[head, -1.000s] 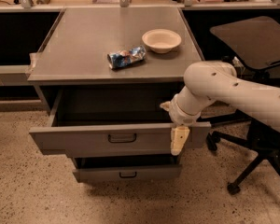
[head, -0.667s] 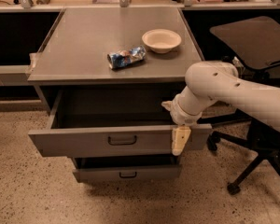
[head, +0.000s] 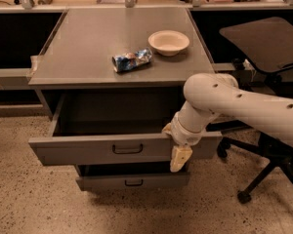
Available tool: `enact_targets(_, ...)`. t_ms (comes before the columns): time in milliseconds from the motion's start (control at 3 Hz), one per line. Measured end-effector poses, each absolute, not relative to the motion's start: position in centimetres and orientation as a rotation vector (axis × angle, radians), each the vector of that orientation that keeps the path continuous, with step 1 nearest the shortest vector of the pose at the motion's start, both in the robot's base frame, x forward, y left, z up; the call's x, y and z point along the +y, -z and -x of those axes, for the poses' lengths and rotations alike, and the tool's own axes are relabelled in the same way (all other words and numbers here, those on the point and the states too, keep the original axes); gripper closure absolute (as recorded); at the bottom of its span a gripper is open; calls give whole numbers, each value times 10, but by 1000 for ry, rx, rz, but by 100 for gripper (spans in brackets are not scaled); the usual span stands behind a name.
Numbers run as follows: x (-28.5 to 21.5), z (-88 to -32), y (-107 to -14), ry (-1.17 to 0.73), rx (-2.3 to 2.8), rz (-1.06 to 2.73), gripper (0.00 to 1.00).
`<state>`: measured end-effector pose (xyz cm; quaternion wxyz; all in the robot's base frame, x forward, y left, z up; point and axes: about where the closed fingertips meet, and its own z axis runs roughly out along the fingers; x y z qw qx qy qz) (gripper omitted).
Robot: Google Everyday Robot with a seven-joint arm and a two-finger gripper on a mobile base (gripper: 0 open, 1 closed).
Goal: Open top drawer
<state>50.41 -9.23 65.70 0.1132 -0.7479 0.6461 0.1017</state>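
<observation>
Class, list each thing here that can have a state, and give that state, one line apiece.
top drawer: open, drawn well out.
lower drawer: front showing beneath, far less drawn out.
bowl: upright on the cabinet top, apparently empty.
drink can: lying crumpled near the bowl.
end effector: at the top drawer's front edge, right of its handle.

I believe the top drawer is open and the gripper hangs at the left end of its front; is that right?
Not quite: the camera view shows the gripper at the right end of the front of the top drawer, which is open.
</observation>
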Motion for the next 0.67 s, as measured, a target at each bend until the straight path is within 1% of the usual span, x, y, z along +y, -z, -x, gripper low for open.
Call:
enact_targets(333,-91,-497,-658,-313,1893,2205,43)
enact_targets(667,-84,-444,-683,-345,1880,2261,44)
